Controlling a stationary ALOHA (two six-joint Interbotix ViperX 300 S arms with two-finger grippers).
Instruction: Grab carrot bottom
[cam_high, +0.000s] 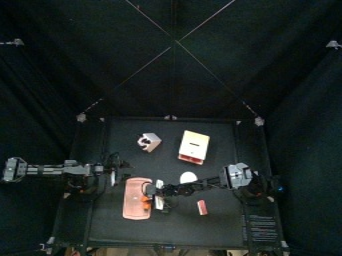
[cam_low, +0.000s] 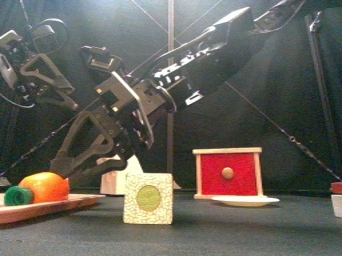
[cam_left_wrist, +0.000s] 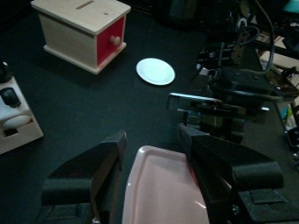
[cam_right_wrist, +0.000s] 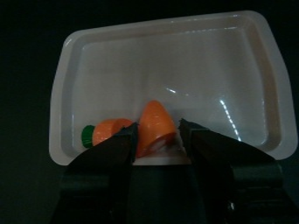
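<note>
Carrot (cam_right_wrist: 156, 125): stubby orange piece lying in the pale pink board (cam_right_wrist: 176, 44), a shallow rimmed tray, near one end of it, w/ a second orange piece w/ green tip (cam_right_wrist: 105, 133) just beside, touching or nearly so. Right gripper (cam_right_wrist: 160, 150) is directly over it, jaws apart, one each side of the carrot's lower part; can't tell if the pads touch it yet, not clamped as far as seen. In front view the carrot (cam_low: 44, 186) w/ green end sits on the board (cam_low: 54, 208) at table's left, low and near the cam. From top, board (cam_high: 138, 197) lies at the table's front-left of centre, right arm reaching across middle over it. Left gripper (cam_left_wrist: 156, 162) hovers just behind the back end of the same board (cam_left_wrist: 158, 188), jaws wide apart, holding nothing. Other stuff: red-fronted wooden box (cam_low: 227, 172) standing upright right of centre, small white dish (cam_low: 245, 201) just in front of it, patterned card-like block (cam_low: 148, 197) upright near the middle, beside the board. White dish (cam_left_wrist: 156, 70) & box (cam_left_wrist: 84, 33) also seen from left wrist cam, apart from each other, both well away from the board.
</note>
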